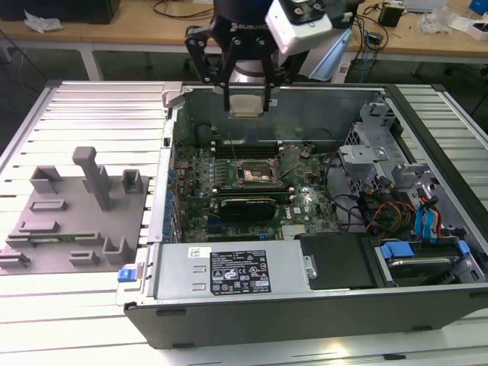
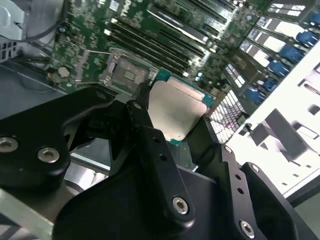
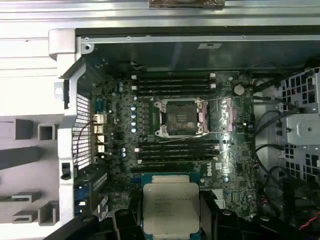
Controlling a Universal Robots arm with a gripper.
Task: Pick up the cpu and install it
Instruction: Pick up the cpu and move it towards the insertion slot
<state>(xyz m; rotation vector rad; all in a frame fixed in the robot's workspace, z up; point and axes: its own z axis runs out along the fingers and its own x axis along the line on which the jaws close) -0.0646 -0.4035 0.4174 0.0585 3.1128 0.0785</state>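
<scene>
Your claw (image 1: pixel 248 101) is clamped on the cpu (image 1: pixel 247 106), its two black fingers (image 1: pixel 226 93) pressing against opposite edges of the chip. In the exterior view the chip hangs in the air, high above the open computer case (image 1: pixel 305 324), in front of the far wall of that case and clear of everything inside it. In the second wrist view you see the cpu (image 2: pixel 177 112) from close by: its pale silvery top faces the camera, a thin green edge shows around it, and it sits between the fingers (image 2: pixel 145 120) with the motherboard (image 2: pixel 165 30) well below. In the first wrist view the cpu (image 3: pixel 171 210) lies flat and square to the board, and the socket (image 3: pixel 178 116) sits apart from it, across a bank of memory slots (image 3: pixel 175 152). The socket's metal frame surrounds a dark centre that is uncovered, and a thin wire lever runs beside it. The case lies on its side on the slatted bench (image 1: pixel 76 313), with the power supply (image 1: pixel 229 271) along its near wall. On the exterior view's left, beside the case, the grey fixture tray (image 1: pixel 76 221) rests on the bench, well apart from the claw.
</scene>
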